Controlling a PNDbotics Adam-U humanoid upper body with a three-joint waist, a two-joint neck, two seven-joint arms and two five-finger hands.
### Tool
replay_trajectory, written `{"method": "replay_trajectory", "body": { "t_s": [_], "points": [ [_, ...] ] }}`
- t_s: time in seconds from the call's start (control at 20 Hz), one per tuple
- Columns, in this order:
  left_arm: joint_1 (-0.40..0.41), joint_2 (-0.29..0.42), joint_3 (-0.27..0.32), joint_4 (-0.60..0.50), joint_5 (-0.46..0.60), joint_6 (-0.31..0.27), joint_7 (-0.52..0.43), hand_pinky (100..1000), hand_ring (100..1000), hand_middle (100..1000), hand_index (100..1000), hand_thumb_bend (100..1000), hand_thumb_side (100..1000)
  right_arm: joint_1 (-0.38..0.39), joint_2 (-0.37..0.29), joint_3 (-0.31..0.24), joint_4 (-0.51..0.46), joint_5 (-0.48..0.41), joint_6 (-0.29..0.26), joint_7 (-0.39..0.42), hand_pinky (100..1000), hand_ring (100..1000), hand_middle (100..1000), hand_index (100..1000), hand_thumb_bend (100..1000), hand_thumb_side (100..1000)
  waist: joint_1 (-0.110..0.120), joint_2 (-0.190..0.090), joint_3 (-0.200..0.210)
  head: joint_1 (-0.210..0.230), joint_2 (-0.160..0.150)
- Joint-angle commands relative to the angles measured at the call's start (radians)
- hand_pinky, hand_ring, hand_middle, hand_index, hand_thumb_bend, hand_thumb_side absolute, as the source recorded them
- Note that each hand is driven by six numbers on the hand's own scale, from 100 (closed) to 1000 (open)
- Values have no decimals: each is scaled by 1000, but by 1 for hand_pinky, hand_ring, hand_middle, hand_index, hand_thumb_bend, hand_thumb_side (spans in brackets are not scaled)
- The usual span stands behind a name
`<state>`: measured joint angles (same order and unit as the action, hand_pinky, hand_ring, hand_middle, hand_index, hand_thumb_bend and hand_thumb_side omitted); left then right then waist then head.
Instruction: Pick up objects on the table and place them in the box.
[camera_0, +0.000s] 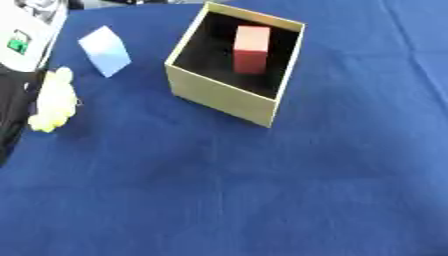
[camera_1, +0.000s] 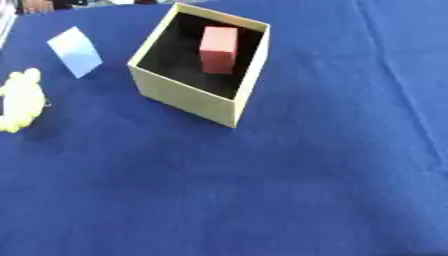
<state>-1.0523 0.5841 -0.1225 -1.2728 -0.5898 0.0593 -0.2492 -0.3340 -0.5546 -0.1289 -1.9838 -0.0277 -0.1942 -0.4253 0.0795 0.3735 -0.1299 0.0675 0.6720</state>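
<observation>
The red block (camera_0: 251, 49) sits in the box (camera_0: 223, 94). You must put in the blue block (camera_0: 105, 51) and yellow toy (camera_0: 52, 100), near the table's left edge. No hand shows.

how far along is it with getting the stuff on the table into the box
Done: the red block already stands inside the open box. In hand: nothing that can be seen; no robot hand shows clearly in either view, only a dark part of the robot at the left edge. Left: the light blue block and the yellow soft toy lie on the blue cloth, left of the box. So roughly one of three is in.
</observation>
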Motion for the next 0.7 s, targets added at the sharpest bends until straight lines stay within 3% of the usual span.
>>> {"method": "replay_trajectory", "body": {
  "t_s": [0.05,0.45,0.7],
  "points": [
    [-12,51,27,33,-41,15,2,838,809,786,881,751,533,-6,-34,-10,-16,10,-3,-5,850,741,665,779,100,834,-9,-25,0,7,-12],
    [-11,69,53,148,-105,63,-73,863,839,815,911,855,525,-9,-36,-10,-16,11,-5,-7,849,741,665,778,100,834,-12,-16,-4,18,-33],
    [-18,75,68,200,-138,119,-153,868,850,828,922,875,521,-14,-38,-9,-16,12,-4,-6,849,741,664,778,100,831,-9,-11,-8,24,-42]
  ]
}}
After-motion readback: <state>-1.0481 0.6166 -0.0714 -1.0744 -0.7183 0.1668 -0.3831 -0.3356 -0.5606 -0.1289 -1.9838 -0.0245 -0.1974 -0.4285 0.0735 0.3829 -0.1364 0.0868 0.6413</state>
